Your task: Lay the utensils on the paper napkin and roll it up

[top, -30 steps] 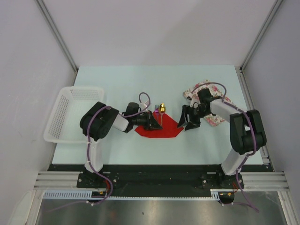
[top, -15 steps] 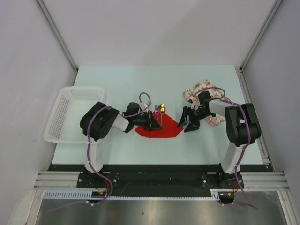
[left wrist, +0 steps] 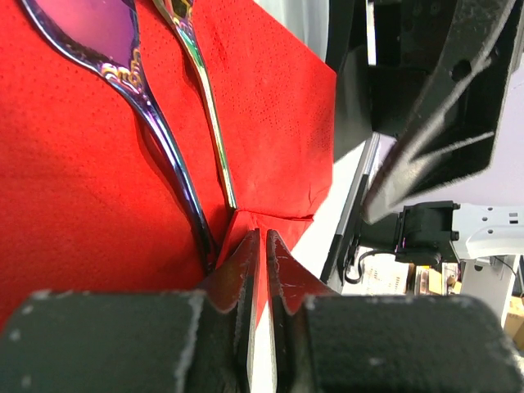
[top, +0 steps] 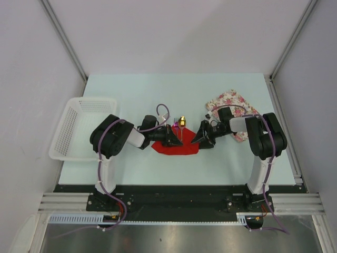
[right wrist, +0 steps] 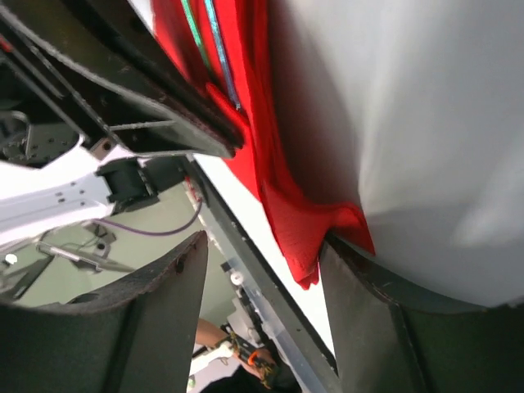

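Top external view: a thin bright red paper napkin [top: 176,147] lies at the middle of the pale blue-green table [top: 158,92], between the two arms. Resting on its far part, side by side, are the slim pink-purple metal fork [top: 176,124] and the spoon with the shiny gold bowl [top: 182,122], their heads poking past the far edge of the sheet. The left gripper [top: 174,140] sits low on the napkin's left side. In the left wrist view its jaws are almost together, with a sliver of red paper caught in the narrow slit, just where the two iridescent handles end at a crease.

The right gripper [top: 201,139] is at the napkin's right corner. In the right wrist view its jaws stand apart, and the red corner is lifted off the table and draped against one finger [right wrist: 368,311], crumpled at its tip.

A white cloth with pink floral print [top: 231,101] lies behind the right arm, and a white plastic mesh basket [top: 71,113] stands at the table's left edge.
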### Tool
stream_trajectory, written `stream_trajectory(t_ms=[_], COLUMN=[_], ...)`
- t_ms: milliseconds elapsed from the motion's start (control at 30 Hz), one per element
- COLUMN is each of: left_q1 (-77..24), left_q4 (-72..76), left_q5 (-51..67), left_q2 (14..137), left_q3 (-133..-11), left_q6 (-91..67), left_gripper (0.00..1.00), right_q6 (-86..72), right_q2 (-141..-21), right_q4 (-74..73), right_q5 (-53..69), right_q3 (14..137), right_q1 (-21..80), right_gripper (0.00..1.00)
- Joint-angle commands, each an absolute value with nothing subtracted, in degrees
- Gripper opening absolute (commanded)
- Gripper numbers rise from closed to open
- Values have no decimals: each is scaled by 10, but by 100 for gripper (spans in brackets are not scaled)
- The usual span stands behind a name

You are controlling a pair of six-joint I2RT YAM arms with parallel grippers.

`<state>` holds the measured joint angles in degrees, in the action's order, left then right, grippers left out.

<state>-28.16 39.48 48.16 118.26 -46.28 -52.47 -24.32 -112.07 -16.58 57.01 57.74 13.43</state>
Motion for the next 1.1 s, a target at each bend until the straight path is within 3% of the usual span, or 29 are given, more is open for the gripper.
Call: stream_trajectory(t_ms=[0, 267, 367, 433, 500, 733, 1067], left_q1=[-287, -286, -286, -287, -287, -286, -286], left_q4=[400, 403, 406, 407, 408, 410, 412], left_q5=[479, 478, 479, 478, 478, 480, 481], left_q2=[1190, 1189, 1190, 1189, 1190, 1191, 1188], left_q3=[-473, -470, -470, -469, -469, -468, -467], left_q6=[-510, -512, -511, -512, -512, -513, -514], left_gripper=[11, 11, 11, 11, 11, 11, 11], right_q6=[-332, -380, -371, -351, -313, -292, -379], right_q2=[-1067, -1062, -1065, -1071, -1082, -1085, -1104], right_q4=[-32, 25, 12, -37, -100, -136, -47], right_q5=[633, 653, 639, 616, 592, 547, 656], right_q3=[541, 529, 534, 540, 555, 550, 528], right_q1=[141, 151, 150, 152, 153, 152, 169], right_gripper=[60, 56, 47, 47, 48, 68, 71])
